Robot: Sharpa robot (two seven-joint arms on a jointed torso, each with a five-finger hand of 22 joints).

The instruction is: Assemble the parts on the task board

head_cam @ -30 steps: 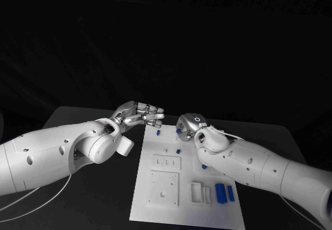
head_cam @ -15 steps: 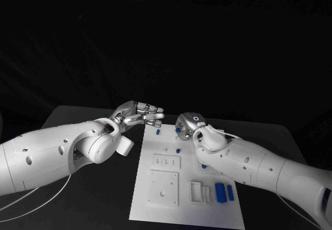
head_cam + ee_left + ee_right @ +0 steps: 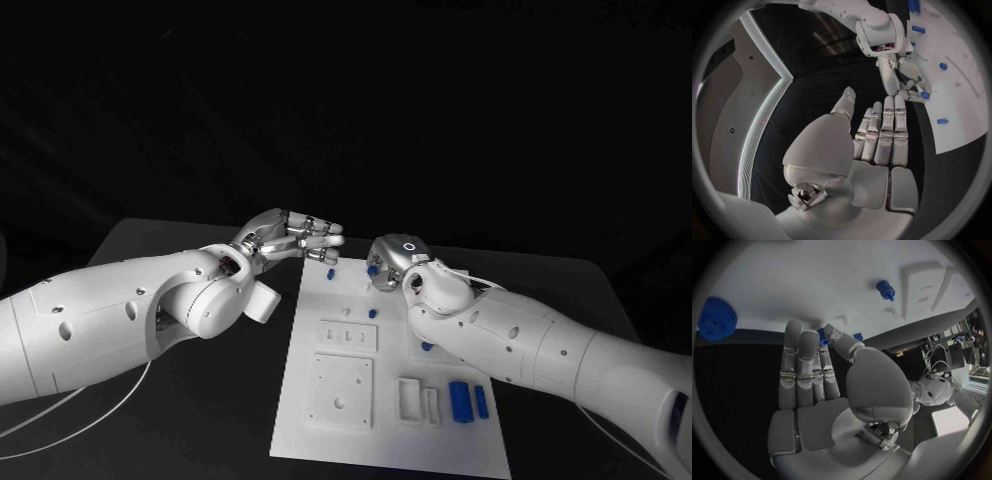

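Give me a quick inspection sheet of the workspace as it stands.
Surface: black table, task board lying flat on it.
Job's things: white rectangular task board; small blue parts on it, two long ones near its right edge, a blue gear-like part by the right hand.
Clutter: nothing seen.
Hands: silver left hand hovers beside the board's far end, holding nothing; silver right hand pinches a small blue part at the board's far end.
Cables: thin white cable under the left arm.
Surroundings: dark background.

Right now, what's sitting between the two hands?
In the head view, a small blue part stands on the board between the left hand and right hand.
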